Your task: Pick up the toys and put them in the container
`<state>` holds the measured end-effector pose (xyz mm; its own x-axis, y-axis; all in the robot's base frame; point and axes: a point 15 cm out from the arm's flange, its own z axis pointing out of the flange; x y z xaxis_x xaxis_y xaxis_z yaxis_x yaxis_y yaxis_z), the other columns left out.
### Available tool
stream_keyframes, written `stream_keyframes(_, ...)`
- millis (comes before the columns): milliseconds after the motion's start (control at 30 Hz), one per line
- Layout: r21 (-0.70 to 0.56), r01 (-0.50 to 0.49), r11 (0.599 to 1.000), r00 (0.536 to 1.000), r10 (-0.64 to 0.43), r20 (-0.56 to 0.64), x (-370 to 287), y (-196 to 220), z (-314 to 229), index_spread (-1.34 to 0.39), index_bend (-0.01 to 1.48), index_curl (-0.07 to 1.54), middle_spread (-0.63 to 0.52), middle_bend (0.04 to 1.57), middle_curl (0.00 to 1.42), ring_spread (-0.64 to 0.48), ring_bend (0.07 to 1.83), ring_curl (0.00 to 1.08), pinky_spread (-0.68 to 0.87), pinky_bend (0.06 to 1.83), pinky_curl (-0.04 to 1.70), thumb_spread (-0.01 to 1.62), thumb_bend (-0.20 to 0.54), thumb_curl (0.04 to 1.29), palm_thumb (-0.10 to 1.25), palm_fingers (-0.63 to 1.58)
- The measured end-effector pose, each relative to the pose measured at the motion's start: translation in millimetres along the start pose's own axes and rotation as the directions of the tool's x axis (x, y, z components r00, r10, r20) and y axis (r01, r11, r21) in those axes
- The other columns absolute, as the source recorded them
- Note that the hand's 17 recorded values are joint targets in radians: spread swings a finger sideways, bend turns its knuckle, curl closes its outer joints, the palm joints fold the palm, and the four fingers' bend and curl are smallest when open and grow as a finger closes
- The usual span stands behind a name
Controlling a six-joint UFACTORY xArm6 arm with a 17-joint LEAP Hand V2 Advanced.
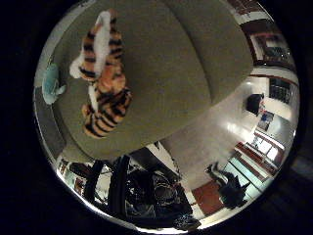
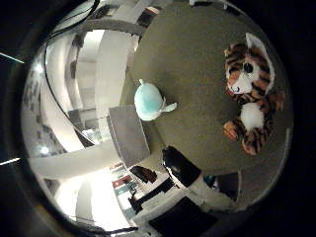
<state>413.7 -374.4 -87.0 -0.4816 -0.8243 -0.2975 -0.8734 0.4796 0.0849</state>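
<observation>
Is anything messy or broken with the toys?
Nothing looks broken or spilled. The tiger toy and the light blue whale toy lie apart on the green cushion, the whale near its edge. Neither is in the grey container beside the whale.

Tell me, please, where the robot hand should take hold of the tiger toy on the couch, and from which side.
Probably around the belly of the tiger toy, coming down from above. It lies on its side on the olive couch cushion, white belly facing sideways, limbs spread, so the soft torso is the thickest free part. The light blue plush lies well apart.
</observation>
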Motion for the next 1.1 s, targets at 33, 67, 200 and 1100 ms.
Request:
stream_keyframes(33, 0.002, 0.001, 1.0, 1.0, -0.001, 0.001, 0, -5, 3, -0.14, 0.15, 0.26, 0.25, 0.2, 0.33, 0.28, 0.28, 0.27, 0.42, 0.46, 0.19, 1.1, -0.024, 0.35, 0.57, -0.02)
stream_keyframes(67, 0.009, 0.004, 1.0, 1.0, -0.004, -0.002, 1, -12, 5, -0.14, 0.15, 0.25, 0.25, 0.2, 0.33, 0.28, 0.28, 0.27, 0.42, 0.47, 0.19, 1.1, -0.022, 0.35, 0.57, -0.02)
stream_keyframes(200, -0.005, -0.002, 1.0, 1.0, 0.002, -0.002, 4, -15, 18, -0.15, 0.15, 0.25, 0.25, 0.2, 0.33, 0.28, 0.28, 0.27, 0.43, 0.47, 0.19, 1.09, -0.022, 0.35, 0.58, -0.02)
stream_keyframes(1100, -0.196, 0.007, 0.981, 0.999, -0.013, -0.03, 1, 23, 72, -0.29, 0.18, 0.28, 0.02, 0.23, 0.34, 0.13, 0.45, 0.29, 0.42, 0.64, 0.16, 1.04, -0.019, 0.36, 0.67, 0.44)
